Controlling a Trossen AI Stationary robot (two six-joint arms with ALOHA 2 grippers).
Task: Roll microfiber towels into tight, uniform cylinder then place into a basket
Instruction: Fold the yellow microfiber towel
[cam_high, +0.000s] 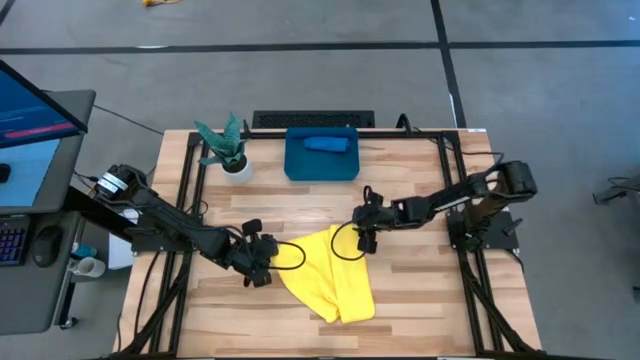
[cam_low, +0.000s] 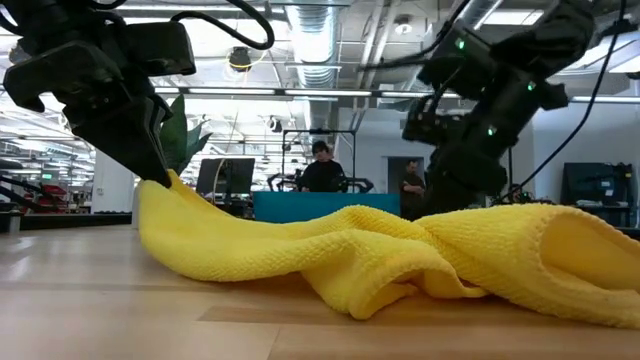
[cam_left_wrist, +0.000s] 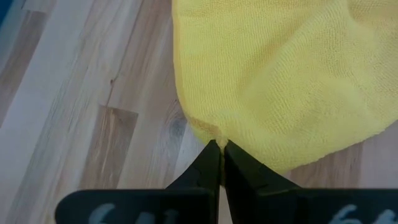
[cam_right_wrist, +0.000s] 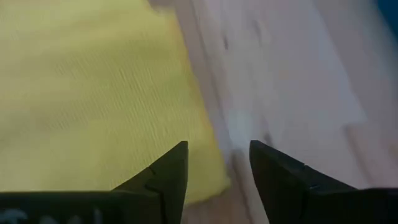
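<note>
I've got the left claw (cam_left_wrist: 221, 147) pinched shut on the yellow towel's (cam_high: 335, 278) near-left edge, mid-worktop (cam_high: 420, 310). Right claw (cam_right_wrist: 217, 152) is about half open w/ nothing in it, over the towel's far corner. Blue towel (cam_high: 330, 143) sits in the basket (cam_high: 296, 165) at the back. Risk: one-sided pull drags the cloth crooked, so the roll comes out loose or cone-shaped. Thin pinch could slip too.

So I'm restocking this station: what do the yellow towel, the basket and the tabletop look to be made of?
Yellow towel: soft knitted microfiber-like cloth, fine looped texture, matte. Basket: probably moulded plastic, smooth teal walls. Tabletop: wood, likely laminated planks, pale strips with visible grain.
</note>
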